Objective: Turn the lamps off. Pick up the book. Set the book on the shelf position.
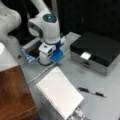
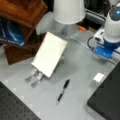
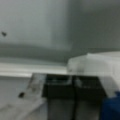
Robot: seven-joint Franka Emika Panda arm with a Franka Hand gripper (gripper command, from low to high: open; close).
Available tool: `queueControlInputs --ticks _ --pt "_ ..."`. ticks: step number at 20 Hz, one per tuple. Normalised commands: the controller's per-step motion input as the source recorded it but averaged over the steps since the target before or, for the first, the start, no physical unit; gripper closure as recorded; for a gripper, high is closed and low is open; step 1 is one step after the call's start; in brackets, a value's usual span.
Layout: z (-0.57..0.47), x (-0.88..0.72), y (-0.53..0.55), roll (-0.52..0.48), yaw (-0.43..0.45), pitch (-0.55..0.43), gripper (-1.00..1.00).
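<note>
A pale grey counter [image 1: 100, 105] fills the space under dim light, with darkness behind it. A white lampshade [image 2: 68, 11] stands at its edge beside a black perforated board [image 2: 15, 107].

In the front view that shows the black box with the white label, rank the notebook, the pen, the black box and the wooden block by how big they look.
1. Black box and wooden block: similar, and the block is cut off by the frame, so no ranking.
2. Notebook, tilted up off the table.
3. Pen, by far the smallest.

The end effector shows in the wrist view and both front views.
</note>
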Motion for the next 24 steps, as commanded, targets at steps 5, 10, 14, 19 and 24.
queueControlInputs --ticks 5,10,14,19,24 --pt "-0.25 -0.78 -0.23 0.025 -0.074 -0.343 1.00" --pt "-0.03 -0.67 -0.19 0.046 -0.063 -0.318 1.00" --pt "0.13 -0.49 -0.15 0.062 -0.065 -0.283 1.00" --pt "0.08 -0.32 -0.13 0.070 -0.073 -0.230 1.00" --pt "0.00 -0.20 -0.13 0.036 -0.084 -0.172 1.00"
